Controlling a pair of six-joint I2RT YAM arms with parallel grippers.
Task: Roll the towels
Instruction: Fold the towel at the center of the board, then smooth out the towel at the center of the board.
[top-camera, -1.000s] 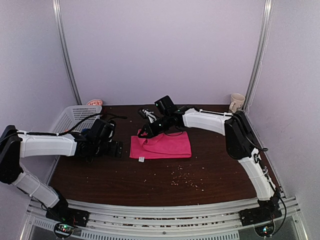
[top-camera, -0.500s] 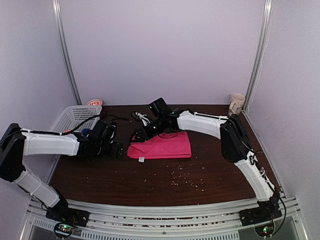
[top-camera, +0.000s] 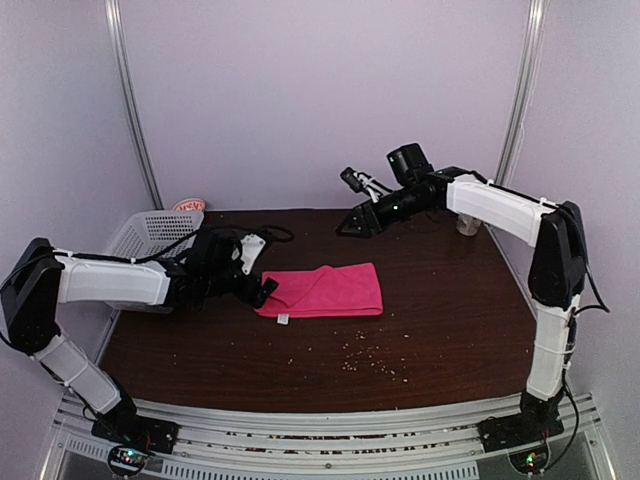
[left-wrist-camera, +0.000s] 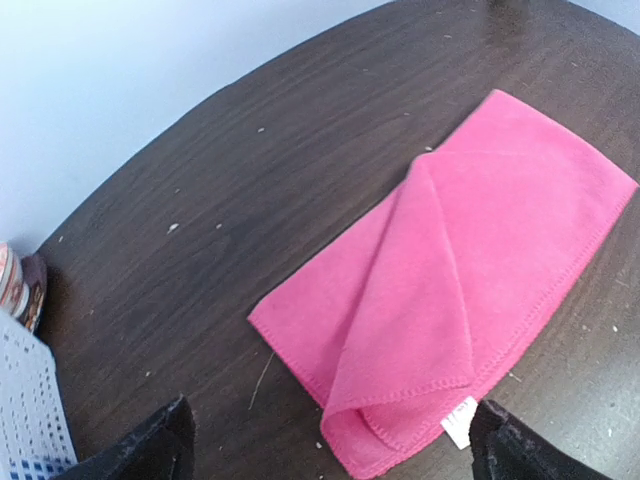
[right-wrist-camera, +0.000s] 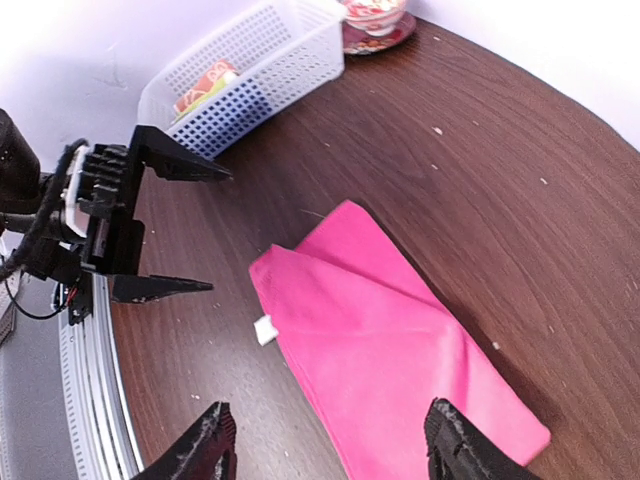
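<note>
Top external, pink towel (top-camera: 330, 290) lying folded, left gripper (top-camera: 264, 284) spread beside it, right gripper (top-camera: 348, 228) spread.

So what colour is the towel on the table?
The towel is bright pink, clearest in the left wrist view.

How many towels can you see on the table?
1: the folded pink towel lies flat on the table, near its middle. The basket may hide another.
</note>
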